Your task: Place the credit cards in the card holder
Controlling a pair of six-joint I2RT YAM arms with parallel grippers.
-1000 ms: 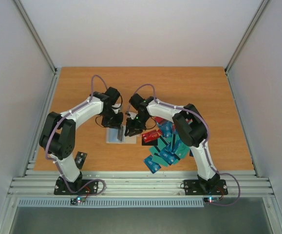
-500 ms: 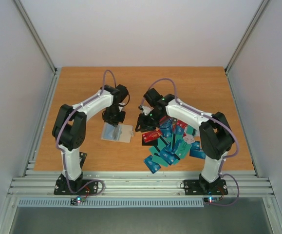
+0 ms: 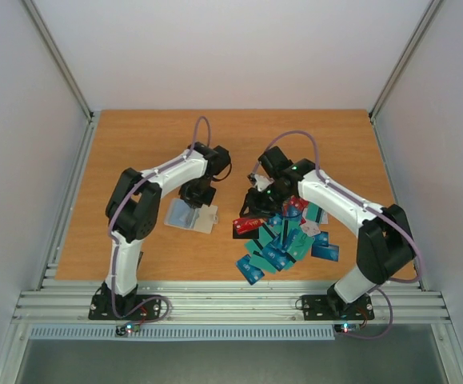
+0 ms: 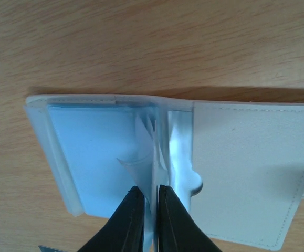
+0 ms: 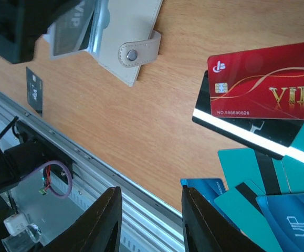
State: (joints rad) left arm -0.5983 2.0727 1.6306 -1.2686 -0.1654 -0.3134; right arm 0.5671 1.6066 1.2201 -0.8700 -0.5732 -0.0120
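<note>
Likely the credit cards (image 3: 279, 244) are handling as light, stiff, slick slips, best nipped by a free edge; they are lying heaped on the worktop (image 3: 135, 144) right of the open card holder (image 4: 246, 168); the left gripper (image 4: 150, 212) is pinching its floppy clear sleeve (image 4: 144, 144); the right gripper (image 5: 150, 220) is hovering spread, empty, near the red VIP card (image 5: 264, 86).

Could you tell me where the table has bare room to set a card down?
The far strip of the table along its back edge is bare, and so is the wood between the card holder and the credit cards. The pile itself is crowded, cards overlapping.
</note>
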